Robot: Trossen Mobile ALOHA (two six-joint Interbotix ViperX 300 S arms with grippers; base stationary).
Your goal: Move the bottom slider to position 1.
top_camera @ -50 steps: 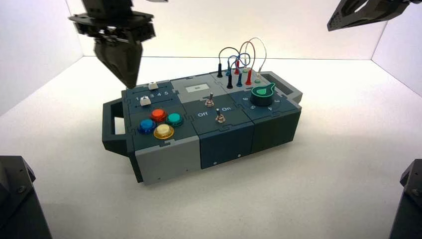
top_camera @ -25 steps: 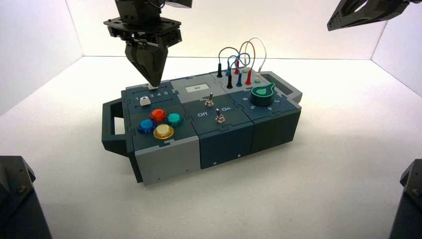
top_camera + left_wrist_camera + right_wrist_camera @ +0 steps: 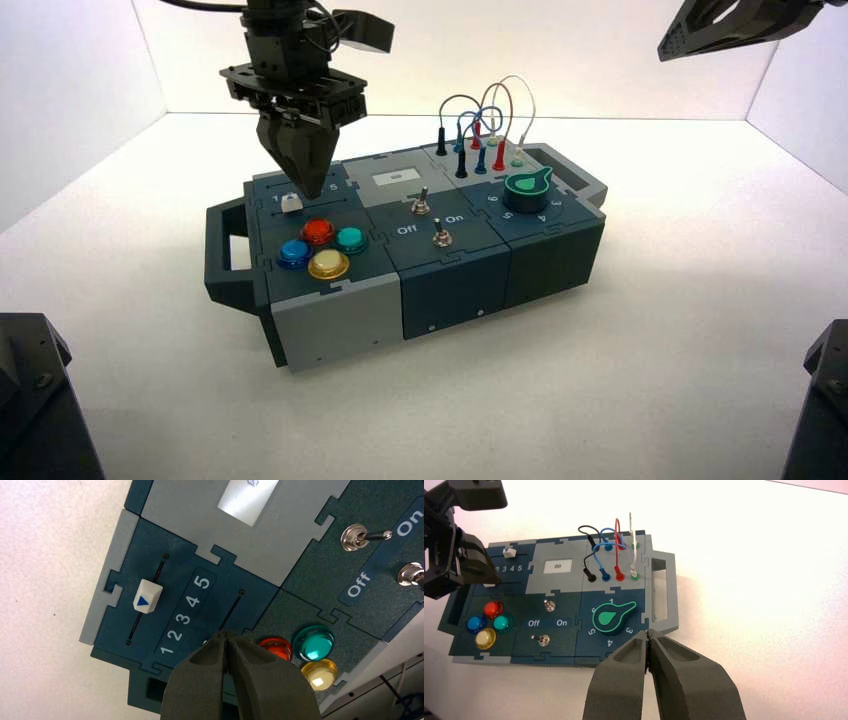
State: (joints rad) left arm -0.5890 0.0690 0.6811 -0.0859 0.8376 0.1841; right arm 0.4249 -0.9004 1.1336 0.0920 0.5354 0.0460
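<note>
Pale worktop (image 3: pixel 640 330) carries the box (image 3: pixel 450 270). Upper left of the high view, the left gripper (image 3: pixel 307 194), closed and empty, hovers near the bottom slider (image 3: pixel 291 203), below the number row. The right gripper (image 3: pixel 647 632) waits closed, empty, upper right.

"How's the light on the tabletop (image 3: pixel 680 300)?"
"Bright, nearly white along its far edge, greyer toward the near edge."
"Any shadows?"
"A soft, faint one by the box's (image 3: pixel 450 290) near side."
"Glare?"
"Small highlights on the green button (image 3: pixel 313 647) and the yellow button (image 3: pixel 320 675). I can't tell where the light comes from."
</note>
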